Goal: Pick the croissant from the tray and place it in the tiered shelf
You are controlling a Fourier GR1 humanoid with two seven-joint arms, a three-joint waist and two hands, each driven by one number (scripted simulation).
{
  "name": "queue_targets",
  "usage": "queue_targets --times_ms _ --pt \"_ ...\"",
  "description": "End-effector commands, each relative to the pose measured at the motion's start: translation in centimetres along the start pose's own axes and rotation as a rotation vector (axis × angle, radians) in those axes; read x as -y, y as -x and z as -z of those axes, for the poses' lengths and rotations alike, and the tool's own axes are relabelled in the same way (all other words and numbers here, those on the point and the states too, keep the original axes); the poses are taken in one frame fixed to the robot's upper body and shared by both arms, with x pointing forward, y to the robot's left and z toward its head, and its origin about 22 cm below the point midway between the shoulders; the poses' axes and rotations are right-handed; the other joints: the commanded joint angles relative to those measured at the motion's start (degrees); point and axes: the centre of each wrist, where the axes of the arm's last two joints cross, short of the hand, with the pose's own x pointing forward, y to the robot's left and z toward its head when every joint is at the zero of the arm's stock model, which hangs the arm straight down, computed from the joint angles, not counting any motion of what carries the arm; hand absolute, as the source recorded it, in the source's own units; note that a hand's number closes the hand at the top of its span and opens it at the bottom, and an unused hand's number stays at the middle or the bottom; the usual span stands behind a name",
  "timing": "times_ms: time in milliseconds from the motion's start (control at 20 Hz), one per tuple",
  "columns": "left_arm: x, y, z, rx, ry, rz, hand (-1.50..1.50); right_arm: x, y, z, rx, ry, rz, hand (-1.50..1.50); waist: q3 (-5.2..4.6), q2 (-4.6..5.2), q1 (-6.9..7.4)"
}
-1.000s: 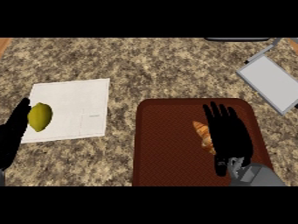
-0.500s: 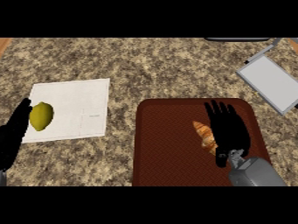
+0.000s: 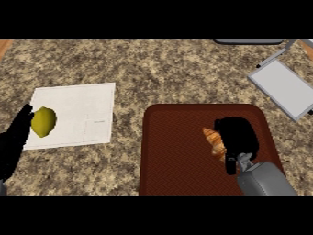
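Note:
The golden croissant [image 3: 214, 141] lies on the dark red-brown tray [image 3: 176, 156], right of the tray's middle. My right hand [image 3: 237, 136] is on top of it, fingers curled down round its right side, so only the croissant's left edge shows. The grey tiered shelf [image 3: 286, 87] stands at the upper right, beyond the tray's far right corner. My left hand [image 3: 5, 150] rests open at the lower left edge, fingers up.
A yellow lemon [image 3: 43, 121] sits on a white board [image 3: 84, 112] left of the tray, close to my left hand. A dark rim [image 3: 248, 41] shows at the counter's far edge. Speckled counter lies between the tray and the shelf.
My right hand's fingers were stretched out over the croissant; now they have curled down round it. The forearm has come slightly forward. The left hand and lemon have not moved.

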Motion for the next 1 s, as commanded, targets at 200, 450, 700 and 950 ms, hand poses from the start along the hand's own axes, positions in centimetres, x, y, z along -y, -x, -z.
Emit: queue_targets --times_ms 200,450,700,950 --pt "-1.3 -0.5 0.3 -0.019 0.013 -0.015 0.0 -2.6 0.4 0.2 0.033 0.043 -0.064 1.5 0.24 0.51 -0.09" --pt "0.1 0.2 1.3 -0.016 -0.014 -0.01 0.0 0.6 1.9 0.1 0.063 0.167 -0.058 1.5 0.23 0.53 -0.29" --pt "-0.1 -0.4 0.6 -0.018 0.009 -0.004 0.0 5.6 1.9 2.0 -0.226 0.235 0.172 1.5 0.27 0.77 0.38" --pt "-0.3 0.4 0.4 -0.001 0.026 -0.014 0.0 10.7 3.4 4.4 -0.562 0.313 0.412 1.5 0.22 1.05 1.39"
